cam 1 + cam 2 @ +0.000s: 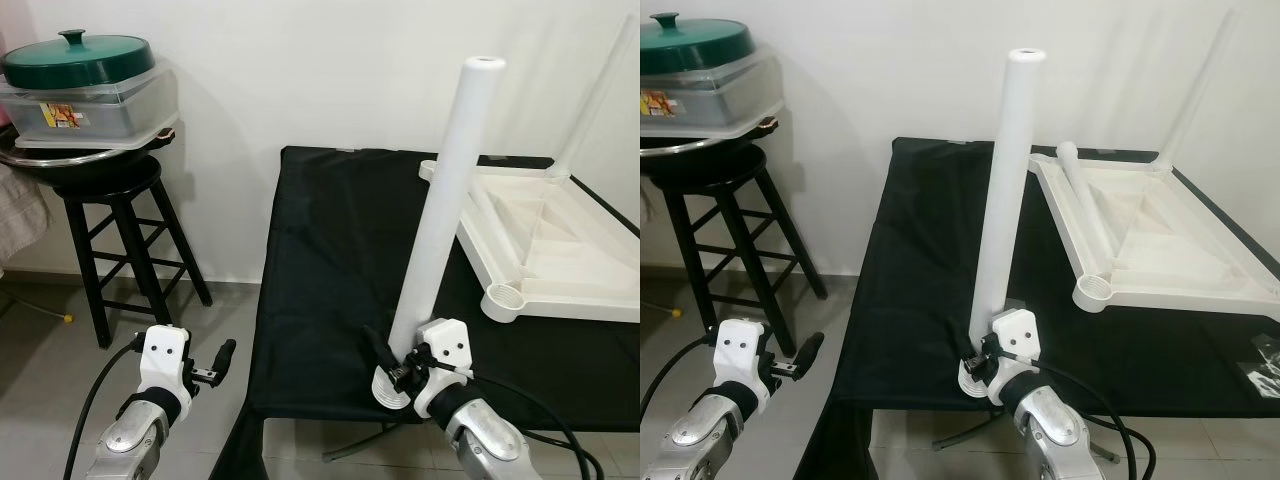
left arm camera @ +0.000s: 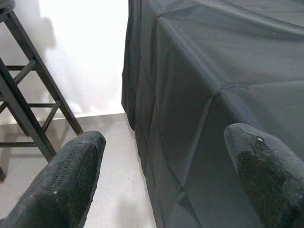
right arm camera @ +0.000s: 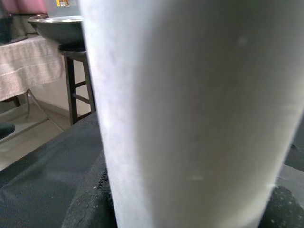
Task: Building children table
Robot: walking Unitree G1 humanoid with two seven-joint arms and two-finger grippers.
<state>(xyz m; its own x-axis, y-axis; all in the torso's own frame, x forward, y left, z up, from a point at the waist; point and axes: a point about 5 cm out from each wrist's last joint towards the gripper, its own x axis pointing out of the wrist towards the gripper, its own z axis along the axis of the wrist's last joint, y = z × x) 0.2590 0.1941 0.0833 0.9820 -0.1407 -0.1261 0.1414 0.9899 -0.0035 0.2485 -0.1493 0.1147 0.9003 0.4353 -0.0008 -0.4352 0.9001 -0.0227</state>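
Note:
My right gripper (image 1: 396,373) is shut on a long white table leg (image 1: 440,220) near its ribbed lower end. The leg stands almost upright, leaning slightly right, at the front edge of the black-covered table (image 1: 320,280). Up close, the white leg (image 3: 190,114) has black fingers on both sides. The white children's tabletop (image 1: 560,292) lies upside down at the right, with an empty corner socket (image 1: 504,300) facing me. Another leg (image 1: 1083,200) lies along it, and a third (image 1: 1196,90) stands at its far corner. My left gripper (image 1: 215,368) is open, low beside the table's left front corner.
A black wooden stool (image 1: 120,230) stands left against the wall, bearing a metal pan and a clear container with a green lid (image 1: 80,58). A small clear bag of parts (image 1: 1266,360) lies at the table's right front. Bare tiled floor (image 1: 40,370) lies between stool and table.

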